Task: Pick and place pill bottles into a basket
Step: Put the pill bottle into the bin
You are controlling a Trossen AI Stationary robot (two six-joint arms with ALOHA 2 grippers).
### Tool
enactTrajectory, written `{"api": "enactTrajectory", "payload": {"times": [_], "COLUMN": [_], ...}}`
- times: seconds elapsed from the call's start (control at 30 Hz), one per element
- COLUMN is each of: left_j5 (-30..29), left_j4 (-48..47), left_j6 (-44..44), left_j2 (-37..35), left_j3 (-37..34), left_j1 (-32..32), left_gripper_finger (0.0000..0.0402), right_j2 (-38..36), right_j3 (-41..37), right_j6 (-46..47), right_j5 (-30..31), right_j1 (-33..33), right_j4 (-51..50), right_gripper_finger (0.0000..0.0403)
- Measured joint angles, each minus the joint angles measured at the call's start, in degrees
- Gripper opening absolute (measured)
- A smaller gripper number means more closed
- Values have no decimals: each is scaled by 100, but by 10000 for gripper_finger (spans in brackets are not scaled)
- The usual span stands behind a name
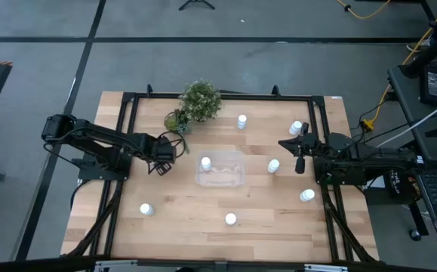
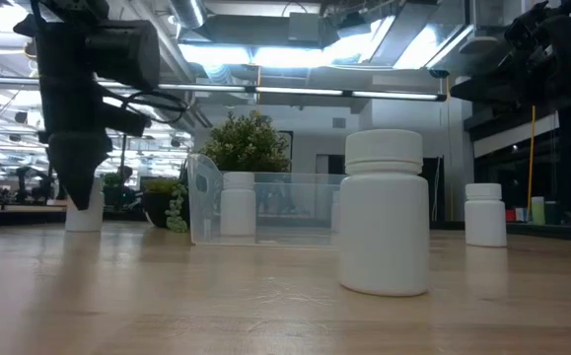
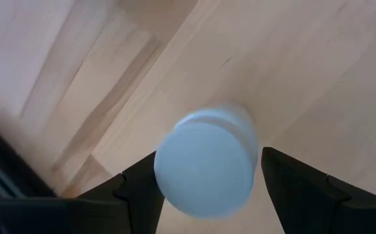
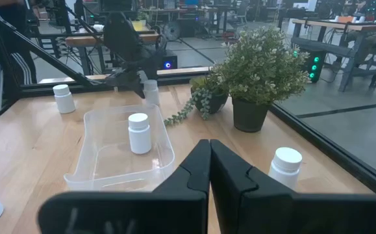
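With its fingers spread astride a pill bottle (image 3: 205, 170) near the table's left edge, the left gripper (image 1: 160, 164) could topple it if a fingertip clips the cap while closing.

Pale wood-grain table (image 1: 278, 219) with a soft sheen, glossy clear plastic basket (image 4: 103, 166), smooth white plastic pill bottles (image 2: 385, 213).

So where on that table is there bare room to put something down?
The widest bare wood lies along the near edge, between the bottle at left and the bottle in the middle. It is crowded between the basket and the right gripper, where several bottles stand, and around the plant.
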Motion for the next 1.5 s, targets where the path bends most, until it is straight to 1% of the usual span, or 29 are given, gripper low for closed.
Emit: {"api": "enactTrajectory", "payload": {"times": [0.37,0.53,0.67,0.9,1.1,1.33,1.5], "left_j5": [-51,-246,-152,-25,52,81,59], "left_j4": [62,119,303,446,434,433,437], "left_j6": [178,239,461,897,1232,1636,1873], "left_j2": [0,-2,-7,-9,-85,-480,-850], "left_j3": [0,4,11,34,308,654,702], "left_j1": [0,0,0,-17,-17,-17,-17], "left_gripper_finger": [233,198,172,172,171,171,171], "right_j2": [0,0,0,0,0,-1,-1], "right_j3": [0,0,0,0,0,0,0], "right_j6": [0,-7,-11,-13,-15,-15,-17], "right_j5": [0,0,0,0,0,0,0], "right_j1": [0,1,1,0,1,0,1], "right_j4": [-2,-2,-3,-3,-4,-4,39], "right_gripper_finger": [12,12,12,12,12,12,12]}}
